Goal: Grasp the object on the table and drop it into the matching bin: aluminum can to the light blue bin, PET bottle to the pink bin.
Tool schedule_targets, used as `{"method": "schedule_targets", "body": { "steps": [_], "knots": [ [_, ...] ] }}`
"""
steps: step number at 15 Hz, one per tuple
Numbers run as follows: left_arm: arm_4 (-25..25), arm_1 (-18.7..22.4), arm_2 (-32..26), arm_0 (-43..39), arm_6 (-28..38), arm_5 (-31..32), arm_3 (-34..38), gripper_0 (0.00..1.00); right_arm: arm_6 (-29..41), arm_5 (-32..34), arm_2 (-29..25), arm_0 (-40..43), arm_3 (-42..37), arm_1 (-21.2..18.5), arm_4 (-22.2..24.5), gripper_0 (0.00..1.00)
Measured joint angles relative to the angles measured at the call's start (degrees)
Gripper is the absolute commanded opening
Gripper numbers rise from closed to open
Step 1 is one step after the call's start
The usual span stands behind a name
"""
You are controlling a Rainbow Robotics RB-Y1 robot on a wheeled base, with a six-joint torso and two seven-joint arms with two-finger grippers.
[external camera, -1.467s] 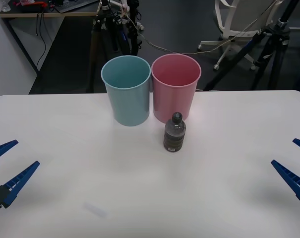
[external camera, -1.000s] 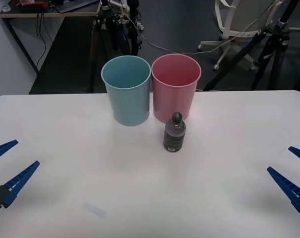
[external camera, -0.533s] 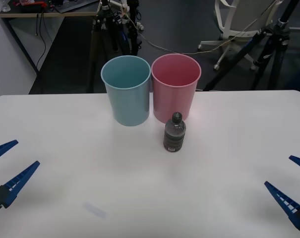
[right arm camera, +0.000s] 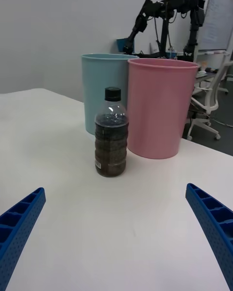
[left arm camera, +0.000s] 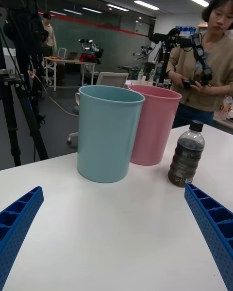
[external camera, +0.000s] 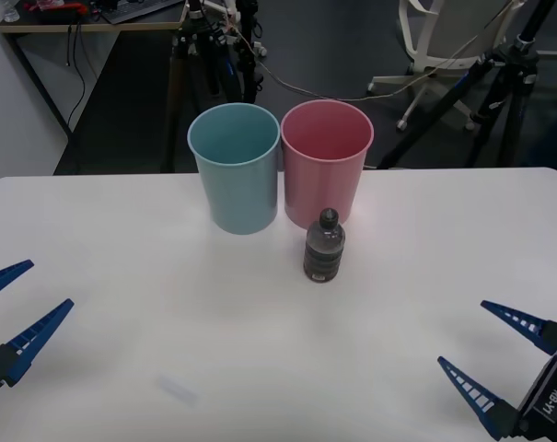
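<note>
The desk is smooth, white and faintly glossy. Both bins, blue and pink, are matt plastic. The bottle is clear plastic.

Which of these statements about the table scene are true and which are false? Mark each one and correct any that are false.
1. The PET bottle stands upright on the table. True.
2. The bottle lies inside the pink bin. False: it stands on the table in front of that bin.
3. The right tool is open and holds nothing. True.
4. The light blue bin is tipped over. False: it stands upright beside the pink bin.
5. The left tool grips the bottle. False: it is open, far from the bottle.
</note>
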State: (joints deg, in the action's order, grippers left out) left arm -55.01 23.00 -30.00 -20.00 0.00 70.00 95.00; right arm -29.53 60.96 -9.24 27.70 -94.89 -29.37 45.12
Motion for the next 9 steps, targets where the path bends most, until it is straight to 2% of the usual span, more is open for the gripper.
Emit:
{"method": "schedule_targets", "body": {
  "steps": [4,6,9],
  "knots": [
    [0.00,0.00,0.00,0.00,0.00,0.00,0.00,1.00,-1.96,-0.66,8.32,-7.07,6.53,-2.31,-2.07,1.00],
    [0.00,0.00,0.00,0.00,0.00,0.00,0.00,1.00,-5.31,-1.65,11.69,-11.49,10.06,-2.53,-2.96,1.00],
    [0.00,0.00,0.00,0.00,0.00,0.00,0.00,1.00,-6.40,-7.00,16.79,-15.82,12.05,-2.53,-4.33,1.00]
  ]
}}
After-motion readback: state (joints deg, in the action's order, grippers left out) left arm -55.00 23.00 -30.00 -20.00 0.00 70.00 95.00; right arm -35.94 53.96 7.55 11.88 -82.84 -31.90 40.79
